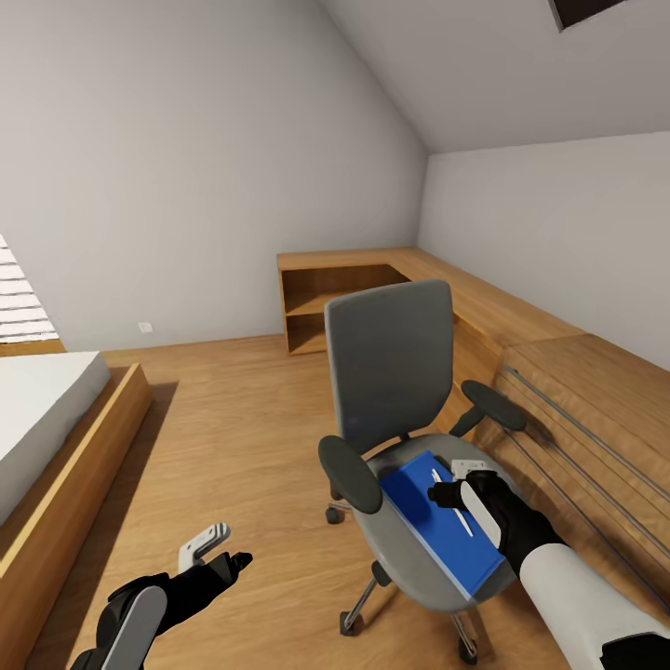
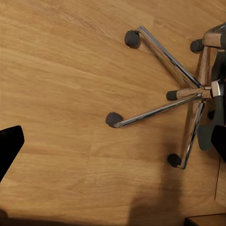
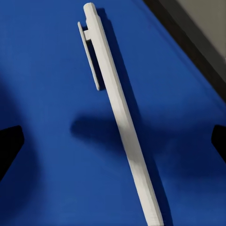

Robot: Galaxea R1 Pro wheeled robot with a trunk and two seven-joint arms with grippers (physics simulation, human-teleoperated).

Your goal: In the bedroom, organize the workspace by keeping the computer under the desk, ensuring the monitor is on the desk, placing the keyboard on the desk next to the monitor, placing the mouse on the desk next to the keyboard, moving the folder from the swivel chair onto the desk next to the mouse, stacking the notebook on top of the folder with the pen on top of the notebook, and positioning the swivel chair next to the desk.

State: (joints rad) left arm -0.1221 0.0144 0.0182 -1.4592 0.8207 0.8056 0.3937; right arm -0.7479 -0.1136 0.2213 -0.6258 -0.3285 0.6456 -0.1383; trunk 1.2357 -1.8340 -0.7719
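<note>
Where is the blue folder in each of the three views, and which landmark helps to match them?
Head view: folder on the swivel chair seat, lower right.
Left wrist view: no folder; the chair's chrome base.
Right wrist view: folder under the pen.
Shared landmark: the pen.

An attic bedroom: sloped grey walls, a bed (image 1: 46,419), wood floor (image 1: 233,437), low shelf units (image 1: 335,302).

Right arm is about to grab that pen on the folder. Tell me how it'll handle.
The pen looks slim and rigid, probably very light. Lying flat on the smooth blue folder, it may slide if nudged. Its faceted barrel and side clip should limit rolling. The right gripper hovers over it, jaws apart.
</note>
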